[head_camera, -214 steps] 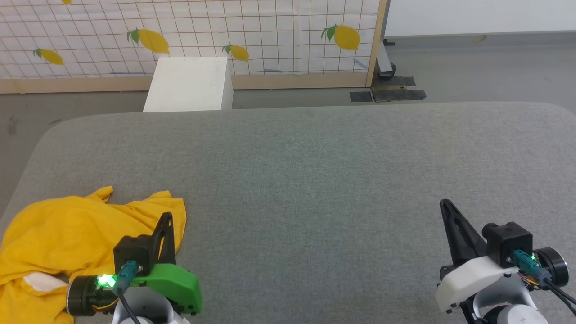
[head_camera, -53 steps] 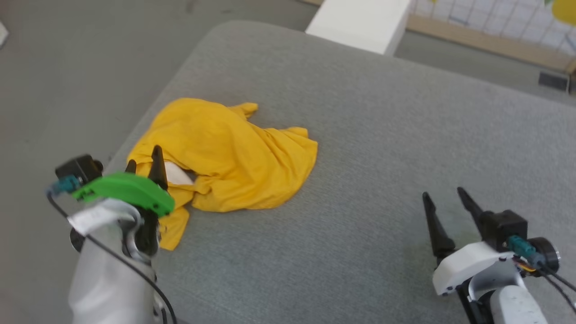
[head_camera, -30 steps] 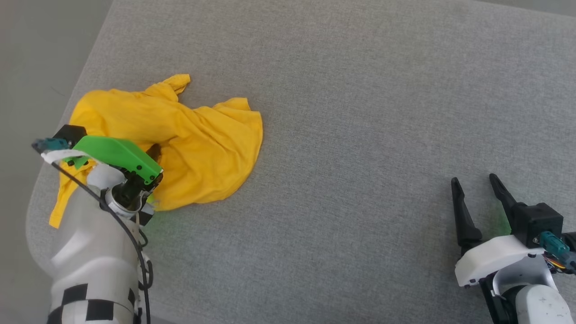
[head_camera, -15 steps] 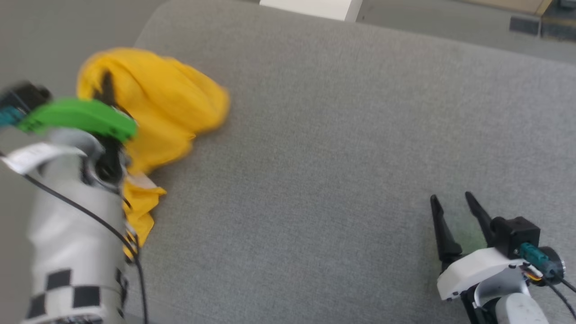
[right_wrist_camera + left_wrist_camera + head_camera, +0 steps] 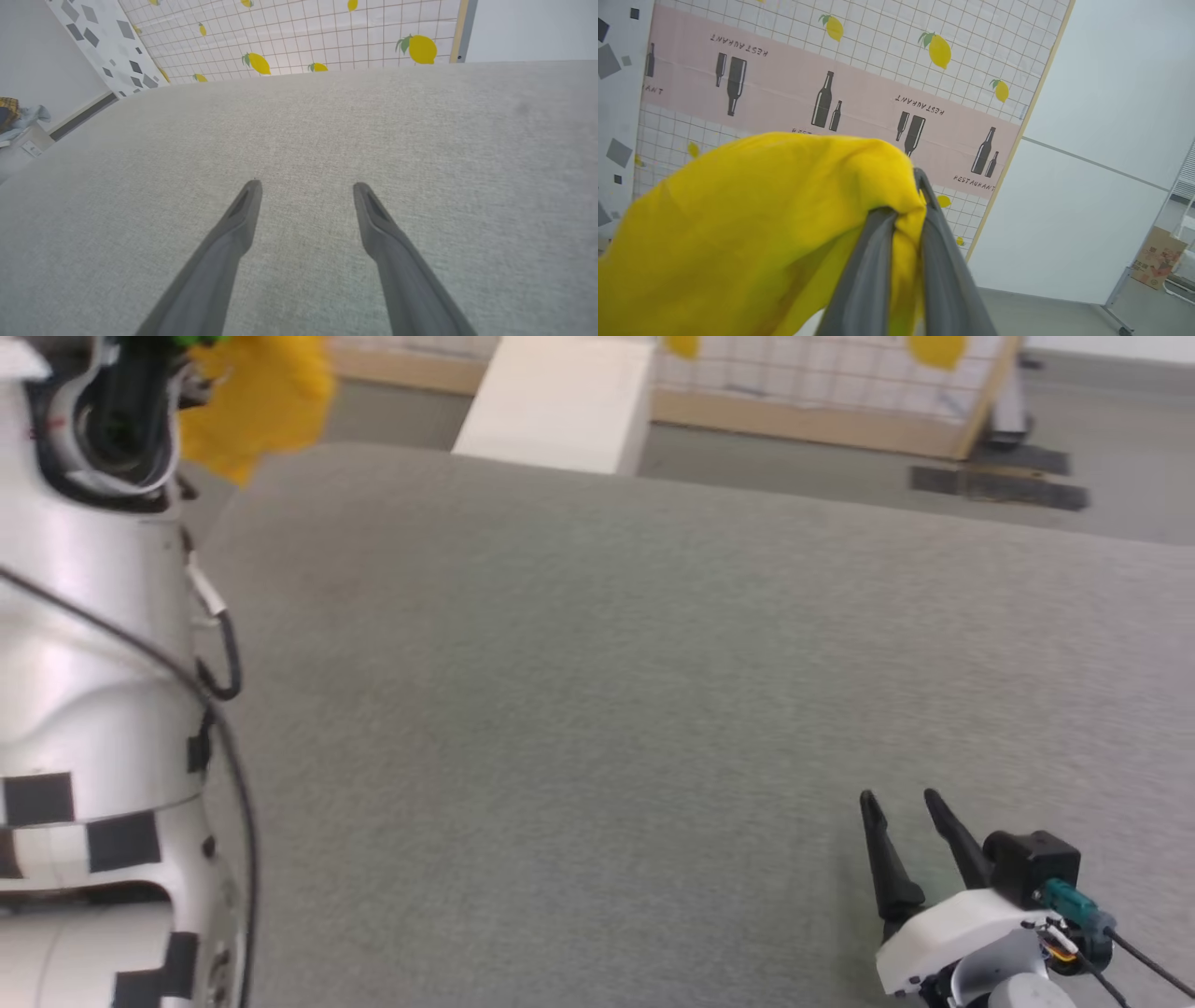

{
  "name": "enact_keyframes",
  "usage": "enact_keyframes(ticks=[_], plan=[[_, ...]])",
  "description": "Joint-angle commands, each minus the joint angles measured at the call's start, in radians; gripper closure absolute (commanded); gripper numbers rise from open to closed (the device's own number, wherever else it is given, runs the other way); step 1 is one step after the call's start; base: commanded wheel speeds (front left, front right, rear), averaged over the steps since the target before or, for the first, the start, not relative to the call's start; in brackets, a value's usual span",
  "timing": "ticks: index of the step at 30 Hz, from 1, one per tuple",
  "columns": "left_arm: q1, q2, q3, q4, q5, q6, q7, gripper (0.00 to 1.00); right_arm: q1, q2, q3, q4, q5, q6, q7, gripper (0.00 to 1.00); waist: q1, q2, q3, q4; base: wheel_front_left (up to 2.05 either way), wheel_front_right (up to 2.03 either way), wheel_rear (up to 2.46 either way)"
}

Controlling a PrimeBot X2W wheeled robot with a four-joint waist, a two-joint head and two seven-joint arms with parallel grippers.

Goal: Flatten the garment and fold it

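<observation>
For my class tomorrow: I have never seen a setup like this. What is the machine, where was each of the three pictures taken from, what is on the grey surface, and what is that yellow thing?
This is a wheeled robot with two arms, each ending in a two-fingered tool. The head view looks down from a camera on its head at a grey padded surface, which lies bare in this view. At lower right the right tool hovers low over it, fingers apart and holding nothing; the right wrist view looks along those same fingers. At the left edge rises the pale left forearm, lifted high. The left wrist view looks along the left tool, pinched shut on a fold of the mustard-yellow T-shirt, which hangs in the air before a lemon-patterned screen. Behind the surface stands a white box.
</observation>
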Motion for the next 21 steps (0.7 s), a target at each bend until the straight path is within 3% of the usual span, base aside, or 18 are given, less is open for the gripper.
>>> enact_keyframes(ticks=[1, 7, 12, 18, 19, 21], plan=[[-0.015, -0.02, -0.01, -0.016, -0.013, 0.008, 0.02, 1.0, -0.013, -0.001, -0.003, 0.012, 0.008, -0.002, -0.012, 0.0, 0.0, 0.0, -0.063, -0.102, 0.0, 0.0, 0.0], [0.027, -0.066, -0.066, -0.066, -0.019, 0.025, 0.083, 1.0, -0.013, -0.001, -0.029, 0.052, 0.001, -0.002, -0.029, 0.0, 0.0, 0.0, -0.059, -0.214, 0.0, 0.0, 0.0], [0.147, -0.108, -0.124, -0.051, -0.028, 0.023, 0.093, 1.0, 0.022, -0.001, -0.078, 0.069, -0.022, -0.002, -0.034, 0.0, 0.0, 0.0, -0.048, -0.268, 0.0, 0.0, 0.0], [0.368, -0.142, -0.233, 0.049, -0.018, 0.031, 0.09, 1.0, 0.048, -0.001, -0.121, 0.068, -0.026, -0.002, -0.037, 0.0, 0.0, 0.0, -0.032, -0.302, 0.0, 0.0, 0.0], [0.471, -0.152, -0.282, 0.128, -0.039, 0.049, 0.099, 1.0, 0.045, -0.001, -0.11, 0.069, -0.019, -0.002, -0.038, 0.0, 0.0, 0.0, -0.024, -0.317, 0.0, 0.0, 0.0], [0.526, -0.156, -0.307, 0.181, -0.059, 0.068, 0.116, 1.0, 0.041, -0.001, -0.095, 0.071, -0.013, -0.002, -0.039, 0.0, 0.0, 0.0, -0.021, -0.323, 0.0, 0.0, 0.0]])
